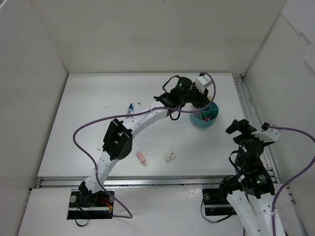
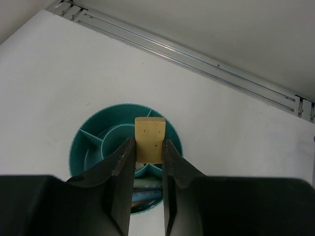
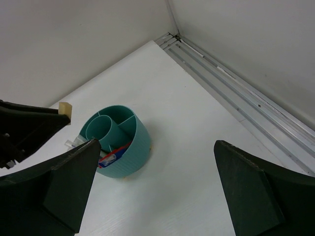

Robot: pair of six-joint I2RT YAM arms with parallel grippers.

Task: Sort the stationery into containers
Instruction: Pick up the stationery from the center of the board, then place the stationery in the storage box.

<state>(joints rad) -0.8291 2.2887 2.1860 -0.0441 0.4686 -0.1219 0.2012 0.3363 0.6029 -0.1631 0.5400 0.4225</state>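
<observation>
Left end effector [image 2: 148, 143] grips tan cube [image 2: 149, 130], teal bowl [image 2: 81, 142] below; top view partly hides cube. Right end effector [image 3: 157, 143] released.

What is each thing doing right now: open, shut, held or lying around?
Round teal plastic bowl: upright, pens in one compartment.
Left tool: shut on small tan cube, over bowl.
Right tool: open, empty.
Small clear blue-capped bottle: loose on white table.
Pink eraser block: loose on table.
White eraser block: loose on table.
</observation>
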